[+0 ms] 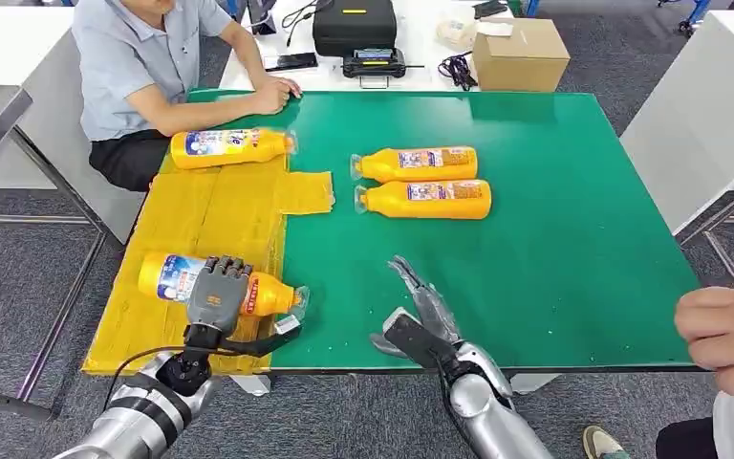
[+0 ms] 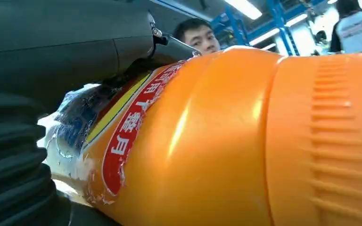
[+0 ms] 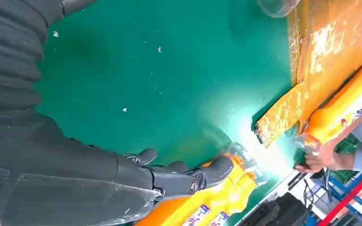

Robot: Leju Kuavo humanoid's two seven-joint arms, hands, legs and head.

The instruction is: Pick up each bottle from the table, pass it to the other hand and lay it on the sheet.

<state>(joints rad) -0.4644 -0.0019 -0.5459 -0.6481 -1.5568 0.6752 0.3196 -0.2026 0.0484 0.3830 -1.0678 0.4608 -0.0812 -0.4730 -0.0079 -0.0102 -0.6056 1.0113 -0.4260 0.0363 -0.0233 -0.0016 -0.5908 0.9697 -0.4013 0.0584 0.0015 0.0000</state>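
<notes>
My left hand [image 1: 215, 292] grips an orange bottle [image 1: 174, 277] from above, with the bottle on its side over the near end of the yellow sheet [image 1: 220, 215]. From the left wrist view the bottle [image 2: 226, 141] is very close, and my left hand [image 2: 61, 52] wraps over its labelled part. A second bottle [image 1: 234, 147] lies at the sheet's far end. Two more bottles [image 1: 419, 163] [image 1: 425, 199] lie side by side on the green mat [image 1: 554, 220]. My right hand [image 1: 422, 304] is open with fingers spread, low over the mat near the front edge, holding nothing. In the right wrist view, the fingers [image 3: 184, 178] point toward those two bottles [image 3: 219, 202].
A seated person leans on the table's far left corner, with a hand [image 1: 277, 94] near the sheet. Another person's hand [image 1: 726, 335] is at the table's front right edge. A cardboard box [image 1: 521, 53] and a black case [image 1: 354, 24] stand behind the mat.
</notes>
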